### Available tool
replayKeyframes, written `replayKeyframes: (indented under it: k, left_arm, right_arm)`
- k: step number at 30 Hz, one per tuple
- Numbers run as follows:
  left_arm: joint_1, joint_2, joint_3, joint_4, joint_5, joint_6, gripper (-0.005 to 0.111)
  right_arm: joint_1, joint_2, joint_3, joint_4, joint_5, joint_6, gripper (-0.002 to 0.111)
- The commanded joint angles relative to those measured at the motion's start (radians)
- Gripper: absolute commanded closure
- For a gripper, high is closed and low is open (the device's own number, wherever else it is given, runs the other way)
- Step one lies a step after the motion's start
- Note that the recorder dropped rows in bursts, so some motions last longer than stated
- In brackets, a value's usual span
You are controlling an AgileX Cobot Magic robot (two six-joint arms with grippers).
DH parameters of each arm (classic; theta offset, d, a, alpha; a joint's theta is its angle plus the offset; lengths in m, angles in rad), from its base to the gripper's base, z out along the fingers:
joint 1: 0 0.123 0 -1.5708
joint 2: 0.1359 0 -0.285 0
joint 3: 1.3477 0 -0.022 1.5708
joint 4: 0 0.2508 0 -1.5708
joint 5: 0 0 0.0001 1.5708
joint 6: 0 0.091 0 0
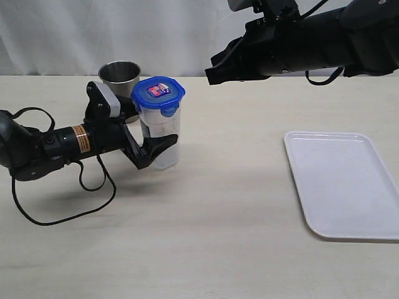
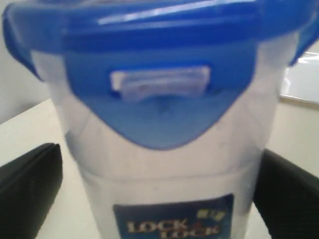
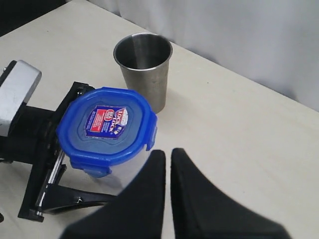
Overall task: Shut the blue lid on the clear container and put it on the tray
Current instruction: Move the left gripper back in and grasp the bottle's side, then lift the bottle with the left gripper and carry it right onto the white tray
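The clear container (image 1: 168, 124) stands upright on the tabletop (image 1: 218, 237), left of centre, with the blue lid (image 1: 158, 93) sitting on its rim, sticker (image 1: 158, 91) facing up. One lid flap (image 2: 159, 99) hangs down over the container's wall, above the label (image 2: 174, 219). The left claw (image 1: 156, 138) lies low along the tabletop with its jaws spread wide, one finger on either side of the container's lower body; a gap shows beside one finger, so it brackets the container rather than squeezing it. The right claw (image 3: 168, 154) hovers up above, off to the container's right, clenched with its fingers pressed together and holding nothing. A steel cup (image 1: 118, 71) stands just behind the container. The white tray (image 1: 343, 184) lies well apart, at the far right.
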Motion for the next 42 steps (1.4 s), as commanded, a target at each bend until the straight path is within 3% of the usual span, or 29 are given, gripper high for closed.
replayKeyframes:
  k: [1,7,11,19,29,34,35,38,40,41,42]
  left_arm:
    - [-0.045,0.013,-0.031,-0.013,0.060,0.004,0.002]
    - [-0.055,0.013,-0.053,-0.010,0.097,0.005,0.002]
    - [-0.055,0.013,-0.053,-0.032,0.097,0.109,0.002]
    - [-0.055,0.013,-0.053,-0.025,0.037,0.109,0.002]
    - [-0.055,0.013,-0.053,-0.037,0.014,-0.037,0.002]
    - [-0.055,0.013,-0.053,-0.049,0.014,-0.133,0.027]
    - [-0.055,0.013,-0.053,-0.038,0.014,-0.133,0.042]
    - [-0.055,0.013,-0.053,-0.001,0.018,-0.152,0.069]
    - [-0.055,0.013,-0.053,0.061,0.043,-0.204,0.098]
    - [-0.055,0.005,-0.053,0.090,0.086,-0.206,0.107]
    - [-0.055,-0.001,-0.053,0.090,0.112,-0.206,0.107]
  right_arm:
    - [-0.001,-0.007,0.002,-0.007,0.003,0.011,0.104]
    - [-0.001,-0.007,0.002,-0.007,0.021,0.011,0.104]
    - [-0.001,-0.007,0.002,-0.007,0.021,0.011,0.104]
    - [-0.001,-0.007,0.002,-0.017,0.021,0.009,0.104]
    - [-0.001,-0.007,0.002,-0.026,0.021,0.011,0.104]
    - [-0.001,-0.007,0.002,-0.030,0.021,0.027,0.104]
    - [-0.001,-0.007,0.002,-0.030,0.021,0.027,0.104]
    - [-0.001,-0.007,0.002,-0.030,0.021,0.027,0.104]
    - [-0.001,-0.007,0.002,-0.030,0.021,0.027,0.104]
    - [-0.001,-0.018,0.002,-0.030,0.021,0.030,0.104]
    - [-0.001,-0.029,0.002,-0.033,0.021,0.035,0.104]
